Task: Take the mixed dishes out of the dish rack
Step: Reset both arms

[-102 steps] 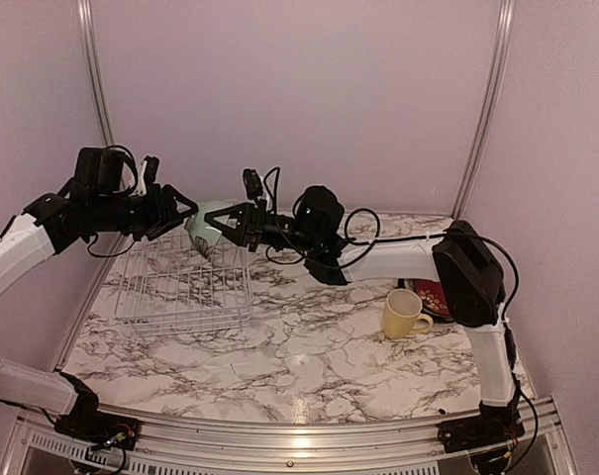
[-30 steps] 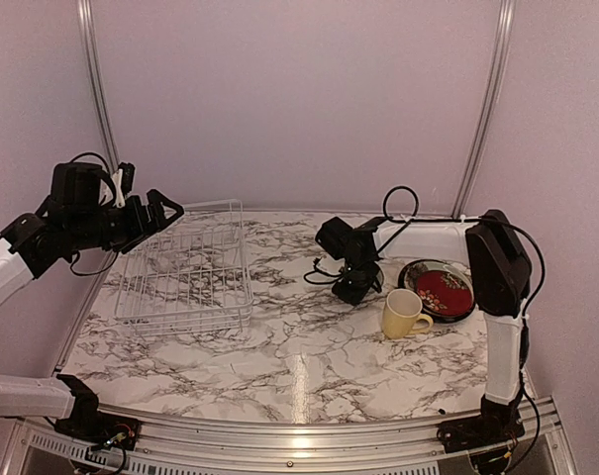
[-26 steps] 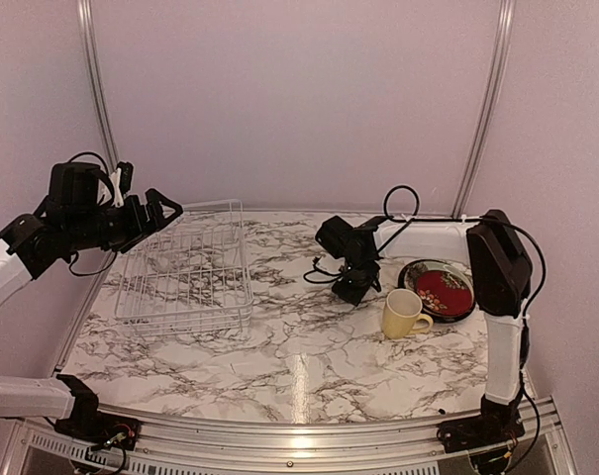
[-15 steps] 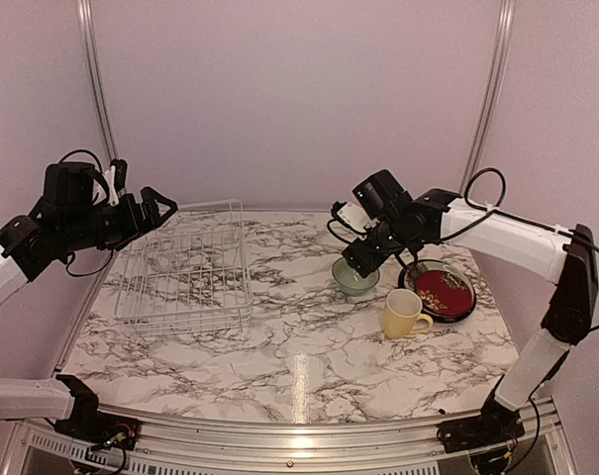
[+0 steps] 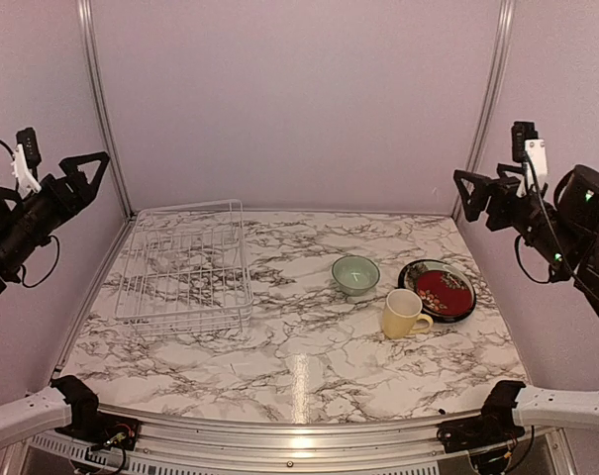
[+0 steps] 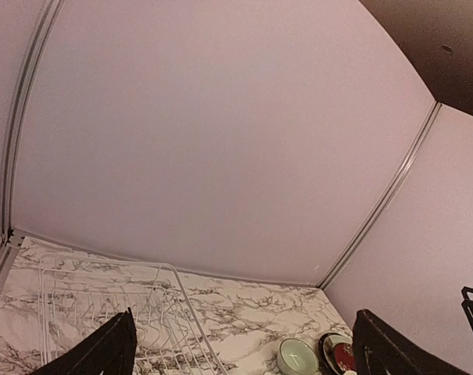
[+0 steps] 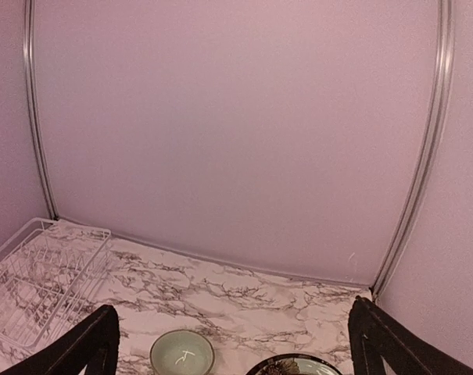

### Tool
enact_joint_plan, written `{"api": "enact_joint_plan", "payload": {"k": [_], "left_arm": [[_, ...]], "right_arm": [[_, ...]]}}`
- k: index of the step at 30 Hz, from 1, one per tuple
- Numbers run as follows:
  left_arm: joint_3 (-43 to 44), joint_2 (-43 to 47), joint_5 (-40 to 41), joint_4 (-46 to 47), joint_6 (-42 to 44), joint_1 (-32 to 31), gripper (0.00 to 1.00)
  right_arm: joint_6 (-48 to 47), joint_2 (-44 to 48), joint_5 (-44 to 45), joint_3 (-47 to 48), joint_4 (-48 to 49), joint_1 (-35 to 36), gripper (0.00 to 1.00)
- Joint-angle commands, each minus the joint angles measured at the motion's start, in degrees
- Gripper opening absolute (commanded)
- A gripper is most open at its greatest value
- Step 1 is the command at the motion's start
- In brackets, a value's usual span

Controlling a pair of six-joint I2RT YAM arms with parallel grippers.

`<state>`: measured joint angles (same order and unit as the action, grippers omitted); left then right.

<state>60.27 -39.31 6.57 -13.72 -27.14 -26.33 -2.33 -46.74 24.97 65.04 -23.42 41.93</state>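
Note:
The white wire dish rack [image 5: 180, 269] stands on the left of the marble table with nothing in it; it also shows in the left wrist view [image 6: 103, 312] and the right wrist view [image 7: 41, 273]. The pale-green bowl [image 5: 355, 274] sits upright at centre right. Beside it are a dark-rimmed plate with a red centre [image 5: 439, 290] and the pale yellow mug [image 5: 403, 314]. My left gripper [image 5: 81, 176] hangs open high at the left wall. My right gripper [image 5: 477, 193] hangs open high at the right wall. Both hold nothing.
Pale walls with aluminium posts [image 5: 99, 99] close in the table on three sides. A metal rail [image 5: 299, 435] runs along the near edge. The bowl [image 7: 181, 353] and plate rim [image 7: 295, 366] lie far below my right gripper's fingers.
My right gripper opened off the bowl, leaving it on the table by the plate, and rose away to the right wall. My left arm drew back up and to the left.

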Motion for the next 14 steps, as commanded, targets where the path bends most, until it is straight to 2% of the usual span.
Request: {"api": "enact_joint_plan", "payload": {"k": [1, 5, 14], "left_arm": [[-3.14, 5.76, 5.08, 8.97, 3.46, -0.04, 0.99], [-6.08, 10.61, 5.89, 13.07, 3.63, -0.04, 0.99], [-7.09, 14.78, 8.2, 12.51, 4.28, -0.04, 0.99]], "right_arm": [[0.47, 8.16, 3.96, -1.31, 7.67, 0.09, 0.98], [0.73, 11.38, 5.25, -0.2, 8.08, 0.08, 0.98], [0.5, 12.94, 7.79, -0.72, 9.79, 0.08, 0.99]]}}
